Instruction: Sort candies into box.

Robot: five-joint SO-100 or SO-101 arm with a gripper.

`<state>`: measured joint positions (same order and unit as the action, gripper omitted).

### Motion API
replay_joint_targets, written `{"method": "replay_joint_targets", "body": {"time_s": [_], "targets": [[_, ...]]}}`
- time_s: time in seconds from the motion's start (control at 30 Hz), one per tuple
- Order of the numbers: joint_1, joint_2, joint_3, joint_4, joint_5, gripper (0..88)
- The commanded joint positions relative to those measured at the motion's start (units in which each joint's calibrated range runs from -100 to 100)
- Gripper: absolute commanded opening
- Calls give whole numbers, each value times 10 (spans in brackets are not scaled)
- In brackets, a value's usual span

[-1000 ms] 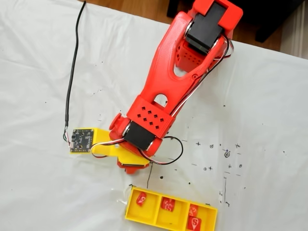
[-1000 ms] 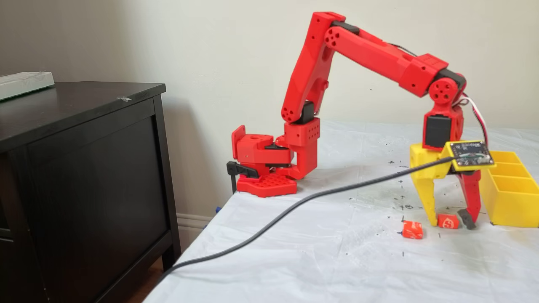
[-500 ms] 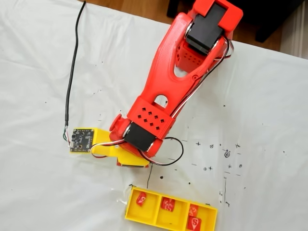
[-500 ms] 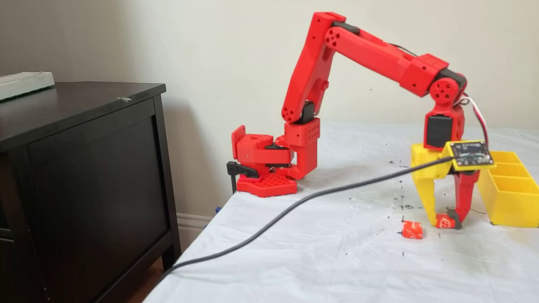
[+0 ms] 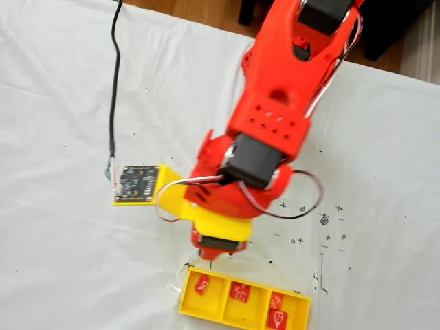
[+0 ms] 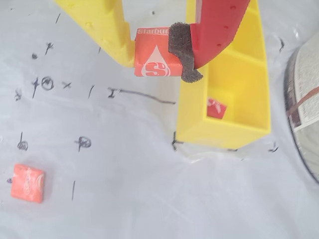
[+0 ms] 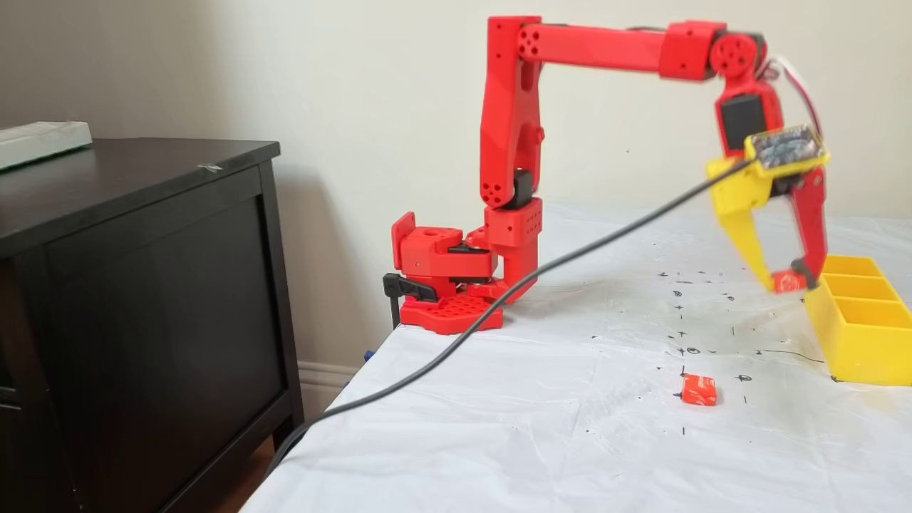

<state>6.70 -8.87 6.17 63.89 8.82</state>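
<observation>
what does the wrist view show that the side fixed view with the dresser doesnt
Wrist view alone: white lettering and a drop logo on the held candy, the black foam pad on the red finger pressing it, and one candy inside the box.

Side fixed view alone: the whole red arm rising from its base, the dark dresser, and the black cable trailing off the table.

Both: the gripper shut on a candy held above the table beside the yellow box, and a loose candy on the white sheet.

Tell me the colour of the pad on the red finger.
Dark grey, seen best in the wrist view: the foam pad pressing the candy.
</observation>
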Motion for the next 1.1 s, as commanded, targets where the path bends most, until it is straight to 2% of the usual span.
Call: {"method": "replay_joint_targets", "body": {"time_s": [0.0, 0.27, 0.43, 0.67, 1.07], "targets": [[-50, -89, -73, 5, -22, 2], [-91, -61, -83, -41, -48, 2], [-99, -9, -102, -111, -60, 2], [-103, 43, -156, -94, -61, 2], [-129, 58, -105, -123, -57, 2]]}}
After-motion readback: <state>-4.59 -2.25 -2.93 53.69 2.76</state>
